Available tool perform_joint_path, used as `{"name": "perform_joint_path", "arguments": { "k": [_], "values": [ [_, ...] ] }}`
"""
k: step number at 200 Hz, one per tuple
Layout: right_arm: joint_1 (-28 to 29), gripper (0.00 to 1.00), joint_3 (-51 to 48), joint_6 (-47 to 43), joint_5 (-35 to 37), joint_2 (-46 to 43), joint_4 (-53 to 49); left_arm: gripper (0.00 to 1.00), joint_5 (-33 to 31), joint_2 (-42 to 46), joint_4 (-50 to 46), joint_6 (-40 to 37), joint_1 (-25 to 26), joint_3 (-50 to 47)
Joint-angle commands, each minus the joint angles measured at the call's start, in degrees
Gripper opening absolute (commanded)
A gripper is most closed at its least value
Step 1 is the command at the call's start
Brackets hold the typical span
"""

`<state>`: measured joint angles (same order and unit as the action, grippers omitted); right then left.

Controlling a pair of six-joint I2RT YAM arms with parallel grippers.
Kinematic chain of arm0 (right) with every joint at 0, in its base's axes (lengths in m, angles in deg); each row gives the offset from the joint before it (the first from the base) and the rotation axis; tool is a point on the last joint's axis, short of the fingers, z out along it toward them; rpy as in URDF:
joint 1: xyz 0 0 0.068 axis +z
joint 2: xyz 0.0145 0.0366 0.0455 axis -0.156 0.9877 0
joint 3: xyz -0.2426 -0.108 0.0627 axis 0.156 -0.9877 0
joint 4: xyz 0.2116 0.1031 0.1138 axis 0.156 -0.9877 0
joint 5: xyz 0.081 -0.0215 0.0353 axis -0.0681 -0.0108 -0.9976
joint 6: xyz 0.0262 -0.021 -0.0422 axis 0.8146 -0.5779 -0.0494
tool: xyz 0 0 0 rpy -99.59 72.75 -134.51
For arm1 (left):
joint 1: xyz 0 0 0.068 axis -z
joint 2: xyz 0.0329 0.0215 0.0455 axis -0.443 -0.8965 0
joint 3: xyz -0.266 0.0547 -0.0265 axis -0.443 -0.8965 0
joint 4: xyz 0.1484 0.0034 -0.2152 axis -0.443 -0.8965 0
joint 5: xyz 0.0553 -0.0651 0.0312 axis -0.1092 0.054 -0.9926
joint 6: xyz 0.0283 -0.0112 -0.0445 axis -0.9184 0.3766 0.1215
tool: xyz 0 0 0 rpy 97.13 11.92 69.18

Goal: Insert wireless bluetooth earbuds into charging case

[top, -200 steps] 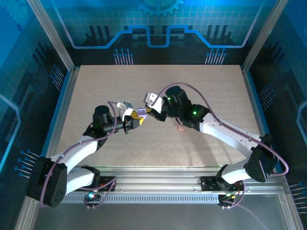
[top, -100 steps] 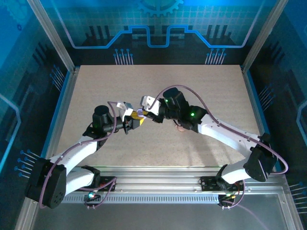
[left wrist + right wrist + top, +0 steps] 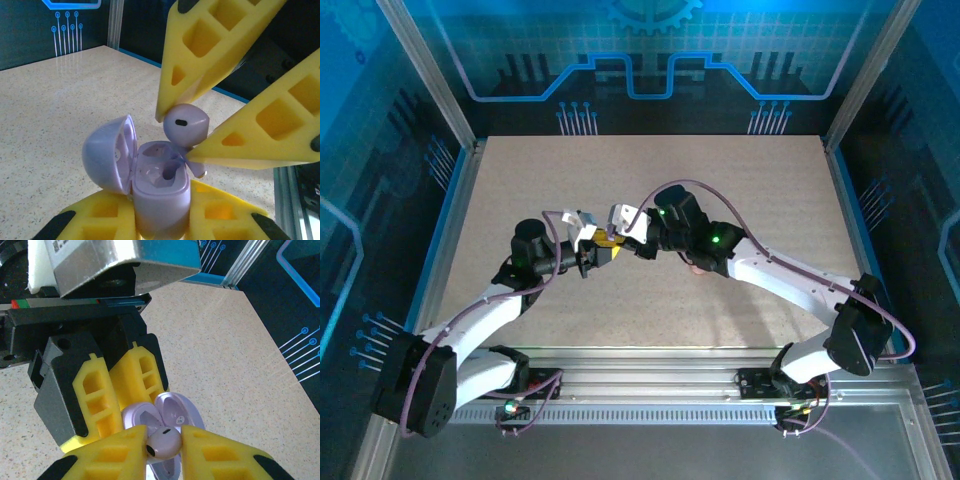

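My left gripper is shut on the lilac charging case, held upright with its lid swung open to the left. Both sockets of the case look vacant. My right gripper is shut on one lilac earbud, pinched by its round head. In the left wrist view the earbud hangs just above the case's right side, its stem pointing down by the rim. From above, the two grippers meet over the middle of the table, left gripper and right gripper almost touching.
A small pink object lies on the speckled tabletop, partly under the right arm. Metal frame posts and blue panels wall the table at the back and sides.
The right gripper has moved left with the earbud, closing the gap to the case in the left gripper. The left arm has barely moved.
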<state>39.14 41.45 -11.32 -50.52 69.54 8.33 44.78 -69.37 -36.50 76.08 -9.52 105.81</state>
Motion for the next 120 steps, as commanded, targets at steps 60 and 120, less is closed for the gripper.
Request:
{"name": "perform_joint_path", "arguments": {
  "k": [60, 120],
  "values": [
    [0.84, 0.23, 1.27, -1.57, 2.66, -0.69, 3.91, 0.18, 1.42, 0.85, 1.22, 1.10, 0.54, 2.42],
    [-0.90, 0.23, -1.54, 2.49, 4.40, -3.40, -4.93, 0.17, -6.71, 1.86, -2.36, -0.08, 0.54, 1.40]
  ]
}}
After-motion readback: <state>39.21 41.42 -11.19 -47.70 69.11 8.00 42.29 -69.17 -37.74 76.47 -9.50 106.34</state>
